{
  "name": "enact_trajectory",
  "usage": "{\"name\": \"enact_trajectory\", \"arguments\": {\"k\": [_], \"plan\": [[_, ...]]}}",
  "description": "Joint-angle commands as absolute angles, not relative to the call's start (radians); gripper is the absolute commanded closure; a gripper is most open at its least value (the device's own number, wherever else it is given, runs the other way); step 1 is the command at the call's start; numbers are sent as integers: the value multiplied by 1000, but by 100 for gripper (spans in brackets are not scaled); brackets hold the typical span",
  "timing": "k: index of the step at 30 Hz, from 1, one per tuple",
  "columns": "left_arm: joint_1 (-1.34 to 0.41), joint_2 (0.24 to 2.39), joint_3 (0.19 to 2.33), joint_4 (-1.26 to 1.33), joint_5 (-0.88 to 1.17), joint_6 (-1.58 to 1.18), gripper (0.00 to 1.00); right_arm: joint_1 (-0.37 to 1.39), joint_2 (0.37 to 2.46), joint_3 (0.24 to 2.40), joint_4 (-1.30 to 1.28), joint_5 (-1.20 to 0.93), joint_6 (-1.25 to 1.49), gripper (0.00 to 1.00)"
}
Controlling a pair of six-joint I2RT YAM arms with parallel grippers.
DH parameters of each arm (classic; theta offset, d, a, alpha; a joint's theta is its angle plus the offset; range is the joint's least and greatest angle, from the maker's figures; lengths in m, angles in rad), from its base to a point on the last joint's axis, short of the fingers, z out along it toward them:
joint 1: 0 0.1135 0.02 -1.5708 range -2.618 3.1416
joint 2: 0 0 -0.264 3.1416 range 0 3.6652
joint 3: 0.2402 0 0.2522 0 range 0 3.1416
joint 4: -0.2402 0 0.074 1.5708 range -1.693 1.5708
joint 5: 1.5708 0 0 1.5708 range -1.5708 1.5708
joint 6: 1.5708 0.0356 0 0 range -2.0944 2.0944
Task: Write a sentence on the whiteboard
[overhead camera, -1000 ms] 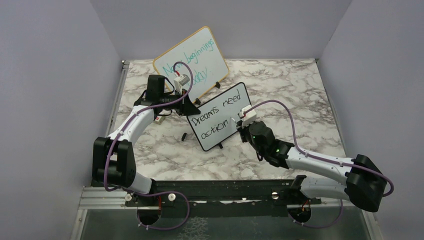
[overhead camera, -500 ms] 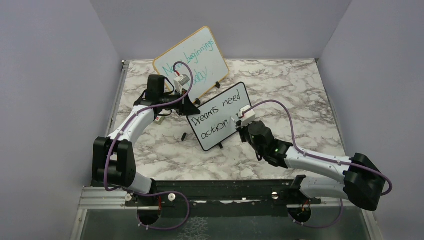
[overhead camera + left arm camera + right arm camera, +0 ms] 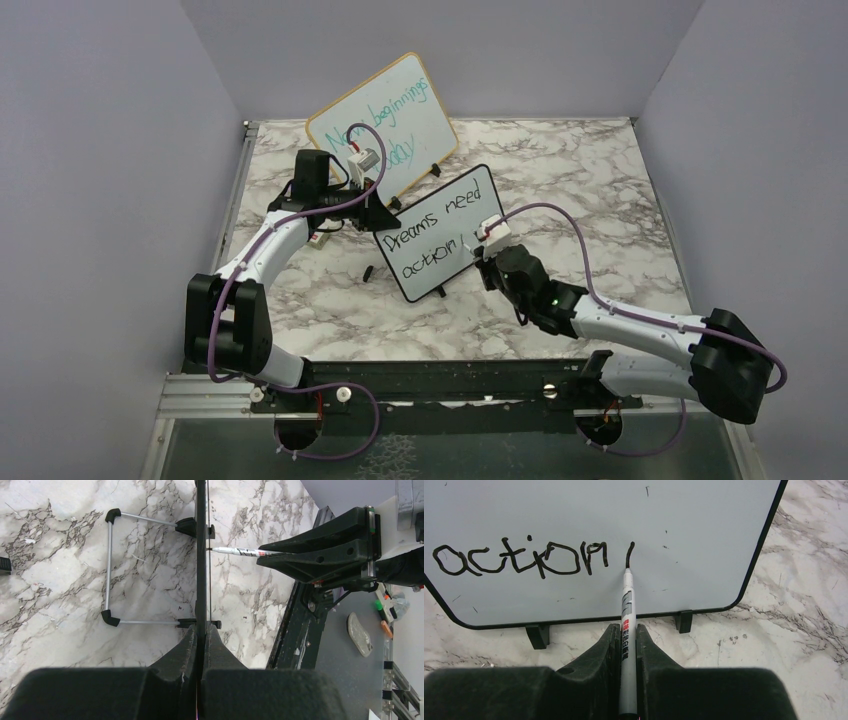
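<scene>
Change: a new stroke [image 3: 629, 553] follows "action" in the sentence [image 3: 519, 560]. My right gripper [image 3: 626, 628] clamps the marker [image 3: 626, 605], tip on the stroke's foot. My left gripper [image 3: 201, 632] pinches the whiteboard [image 3: 437, 232] edge, mid-table [image 3: 600, 200]. Room: blank board rightward to the frame [image 3: 760, 555].

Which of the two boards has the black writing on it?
The smaller black-framed whiteboard in front, nearer the arms; the larger wood-framed board propped behind it carries teal handwriting instead.
</scene>
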State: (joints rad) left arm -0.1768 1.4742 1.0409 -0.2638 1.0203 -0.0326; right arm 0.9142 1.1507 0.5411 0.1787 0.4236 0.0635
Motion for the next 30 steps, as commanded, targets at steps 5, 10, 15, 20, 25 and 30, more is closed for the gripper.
{"name": "enact_trajectory", "arguments": {"k": [5, 10, 15, 20, 25, 30], "plan": [[-181, 1500, 1042, -323, 1002, -5, 100, 907, 1134, 523, 173, 400, 80, 100], [-181, 1500, 1042, -324, 1005, -5, 100, 907, 1137, 533, 219, 419, 66, 100], [-181, 1502, 1042, -323, 1006, -5, 100, 907, 1146, 548, 251, 440, 52, 100], [-181, 1502, 1043, -324, 1010, -5, 100, 904, 1151, 556, 264, 455, 44, 100], [-181, 1503, 1042, -323, 1009, -5, 100, 897, 1157, 556, 275, 464, 39, 100], [-181, 1502, 1043, -324, 1010, -5, 100, 886, 1155, 551, 289, 475, 37, 100]]}}
